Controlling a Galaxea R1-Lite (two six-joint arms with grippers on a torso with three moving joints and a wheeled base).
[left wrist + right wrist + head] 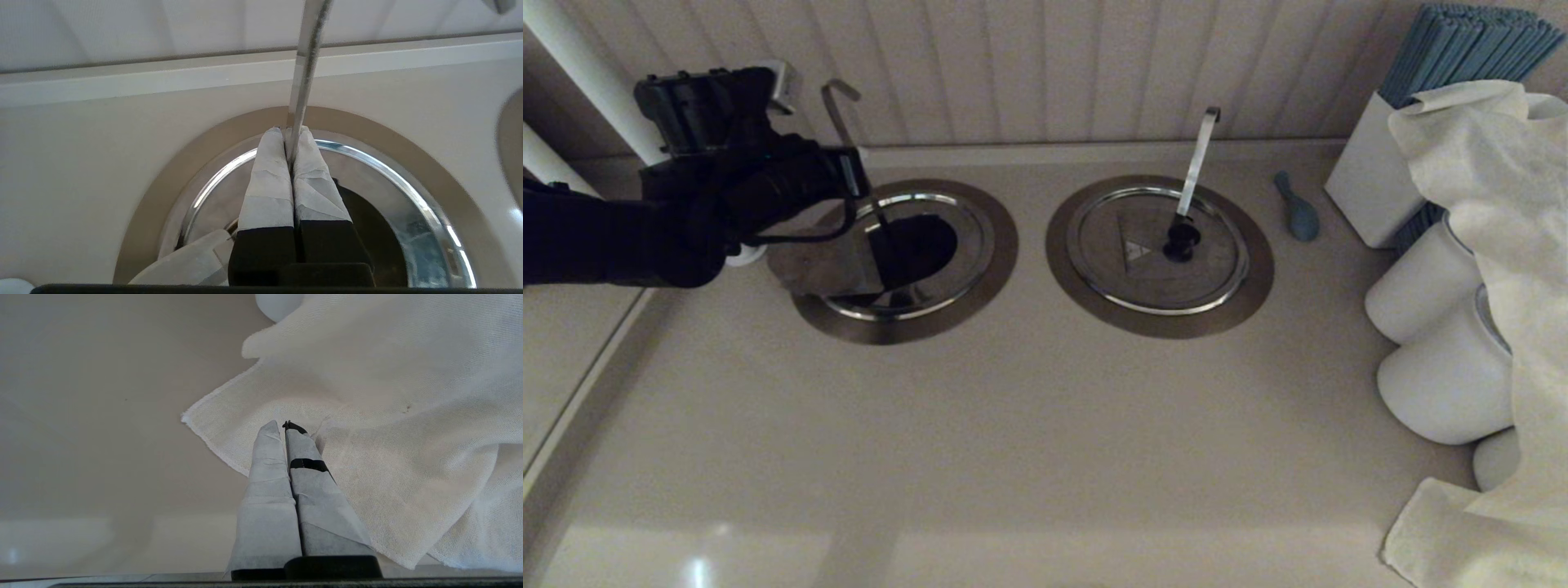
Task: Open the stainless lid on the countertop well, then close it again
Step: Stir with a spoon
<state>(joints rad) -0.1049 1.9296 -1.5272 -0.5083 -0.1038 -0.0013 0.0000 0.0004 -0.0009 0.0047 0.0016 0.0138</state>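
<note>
The countertop well [1001, 245] lies at the back left, its dark hole [927, 245] showing on the right side. The stainless lid's folded half [825, 265] stands up and leans left over the collar, underside towards me; its black knob is hidden. The hooked ladle handle [837, 106] rises from the well. My left gripper [856, 173] hangs above the well, shut, with the thin handle pinched between its tips. In the left wrist view the gripper [291, 132] grips the handle [306, 49] above the collar [163, 183] and raised flap [184, 261]. My right gripper [286, 425] is shut and empty over a white cloth [388, 416].
The twin lid [1152, 261] lies shut at the back centre-right, its ladle handle [1196, 163] slanting right. A blue-grey spoon [1297, 208], a white box of blue straws [1380, 163], white cups [1421, 286] and a draped white cloth [1486, 204] crowd the right side. A panelled wall runs behind.
</note>
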